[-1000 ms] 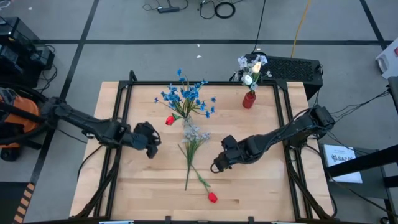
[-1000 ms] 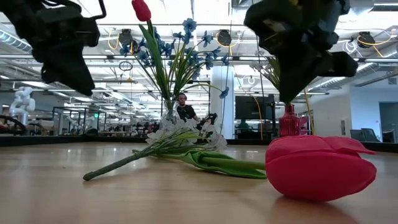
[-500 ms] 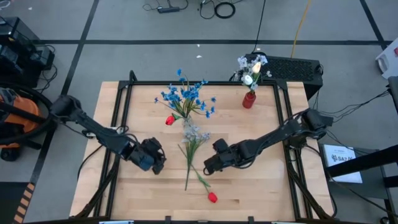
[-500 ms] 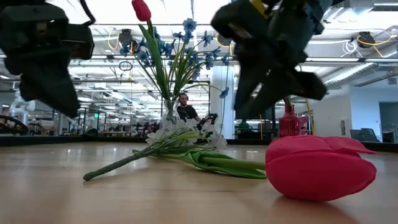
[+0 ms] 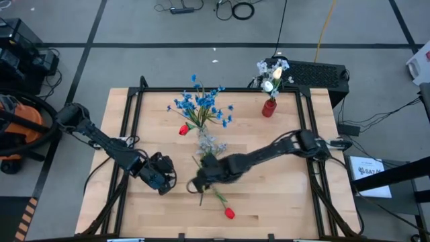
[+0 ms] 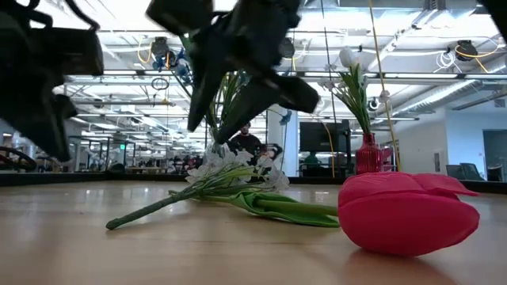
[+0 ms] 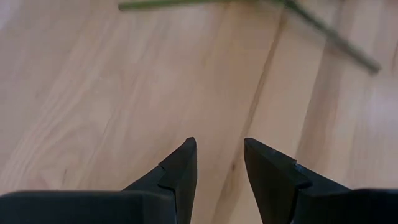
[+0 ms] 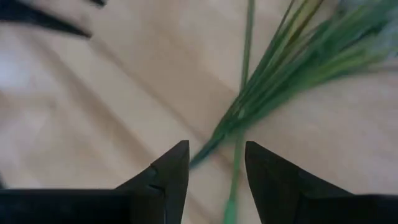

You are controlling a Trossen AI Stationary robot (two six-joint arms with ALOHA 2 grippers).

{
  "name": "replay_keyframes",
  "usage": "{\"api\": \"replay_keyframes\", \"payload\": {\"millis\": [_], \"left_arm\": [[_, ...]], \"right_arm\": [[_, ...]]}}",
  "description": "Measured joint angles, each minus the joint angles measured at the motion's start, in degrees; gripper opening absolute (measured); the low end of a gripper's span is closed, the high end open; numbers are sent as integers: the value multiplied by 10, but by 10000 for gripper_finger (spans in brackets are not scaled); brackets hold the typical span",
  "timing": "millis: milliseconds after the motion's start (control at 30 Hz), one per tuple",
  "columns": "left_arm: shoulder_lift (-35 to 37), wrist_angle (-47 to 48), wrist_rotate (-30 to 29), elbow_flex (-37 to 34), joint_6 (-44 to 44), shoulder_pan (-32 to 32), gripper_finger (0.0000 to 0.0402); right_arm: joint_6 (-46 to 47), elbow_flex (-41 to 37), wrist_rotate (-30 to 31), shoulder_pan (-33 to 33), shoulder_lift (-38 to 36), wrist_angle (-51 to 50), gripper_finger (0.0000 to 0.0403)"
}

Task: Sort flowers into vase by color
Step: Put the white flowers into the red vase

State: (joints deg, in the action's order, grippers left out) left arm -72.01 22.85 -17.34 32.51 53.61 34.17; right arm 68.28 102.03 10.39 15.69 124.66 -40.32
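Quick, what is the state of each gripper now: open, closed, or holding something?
Left gripper: open, holding nothing, over bare table.
Right gripper: open, holding nothing, just above the green stems lying on the table.

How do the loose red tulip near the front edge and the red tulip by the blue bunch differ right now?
The loose red tulip lies flat on the table, near the front edge, its stem running up toward the right gripper. The red tulip by the blue flowers sits farther back, beside that bunch. Both are red with green stems.
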Motion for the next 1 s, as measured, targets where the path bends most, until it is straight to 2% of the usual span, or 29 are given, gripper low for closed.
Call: {"api": "replay_keyframes", "payload": {"millis": [133,300,533,700,833,1000], "left_arm": [[0,53,35,0,-5,0,138],[0,115,52,0,-32,0,138],[0,128,76,0,-89,0,138],[0,126,79,0,-132,0,138],[0,126,84,0,-159,0,138],[0,126,84,0,-170,0,138]], "right_arm": [[40,131,1,-25,75,-120,148],[97,224,-6,-47,150,-175,148],[156,242,-62,-60,199,-192,148],[161,242,-66,-60,202,-194,143],[153,240,-50,-56,189,-196,103],[97,239,-47,-50,161,-214,13]]}}
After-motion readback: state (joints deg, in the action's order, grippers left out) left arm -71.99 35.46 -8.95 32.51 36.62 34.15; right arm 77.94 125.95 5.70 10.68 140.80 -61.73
